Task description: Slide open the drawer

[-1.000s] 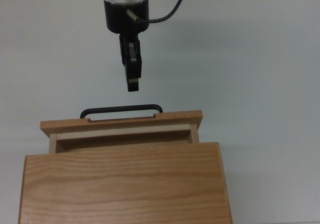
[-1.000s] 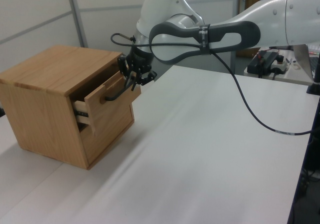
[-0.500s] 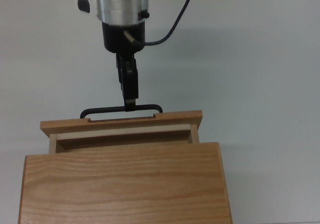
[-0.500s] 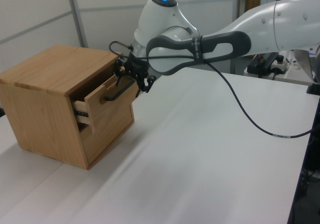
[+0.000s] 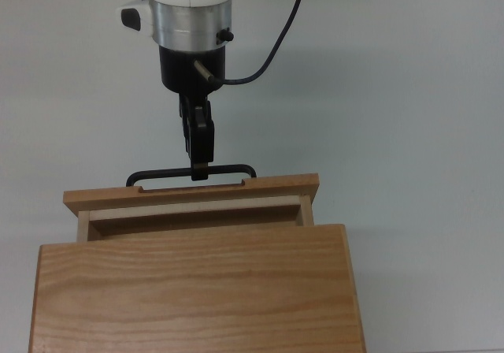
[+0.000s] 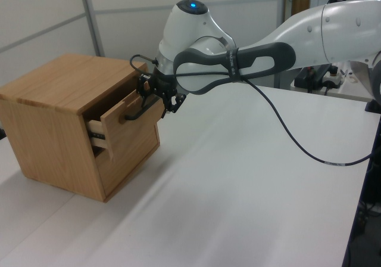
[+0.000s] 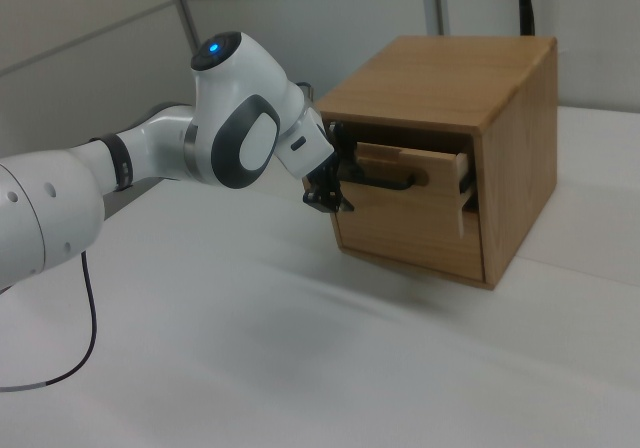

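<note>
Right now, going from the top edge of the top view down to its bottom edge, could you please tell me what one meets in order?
Arm's silver wrist → pincer → black bar handle → drawer front panel → cabinet top slab. All of this stands on the white table.

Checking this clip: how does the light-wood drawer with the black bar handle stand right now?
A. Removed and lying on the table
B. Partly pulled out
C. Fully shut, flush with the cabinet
B: the light-wood drawer juts out from the grained wooden cabinet, a strip of its inside showing in the top view.
</note>
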Tool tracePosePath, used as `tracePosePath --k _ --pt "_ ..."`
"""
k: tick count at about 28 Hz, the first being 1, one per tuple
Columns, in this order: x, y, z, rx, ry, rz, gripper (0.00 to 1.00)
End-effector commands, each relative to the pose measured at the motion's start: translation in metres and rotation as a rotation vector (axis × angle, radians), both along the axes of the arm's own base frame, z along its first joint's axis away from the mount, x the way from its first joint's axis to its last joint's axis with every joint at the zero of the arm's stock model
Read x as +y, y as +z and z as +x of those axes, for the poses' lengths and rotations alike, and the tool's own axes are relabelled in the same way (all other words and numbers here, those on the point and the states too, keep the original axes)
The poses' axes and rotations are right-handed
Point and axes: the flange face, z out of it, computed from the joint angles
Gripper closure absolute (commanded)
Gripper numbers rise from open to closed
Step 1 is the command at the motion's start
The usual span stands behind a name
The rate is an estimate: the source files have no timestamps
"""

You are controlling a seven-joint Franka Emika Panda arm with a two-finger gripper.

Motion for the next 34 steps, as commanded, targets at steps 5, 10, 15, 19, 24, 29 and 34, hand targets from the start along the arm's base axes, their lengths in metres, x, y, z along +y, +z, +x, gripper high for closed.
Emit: tracePosePath --k 5,10,15,19,24,29,34 --pt "-0.001 0.011 -0.005 -0.030 0.014 -0.025 1.00" --pt "-0.001 0.016 -0.007 -0.033 0.013 -0.024 1.00" --pt "0.001 0.018 -0.008 -0.031 0.016 -0.024 1.00" --pt "0.002 0.021 -0.012 -0.021 0.016 -0.026 1.00" --pt "0.001 0.020 -0.021 0.056 -0.002 -0.021 1.00" --pt "0.001 0.019 -0.034 0.156 -0.024 -0.022 1.00" --pt "0.000 0.017 -0.043 0.231 -0.049 -0.016 1.00"
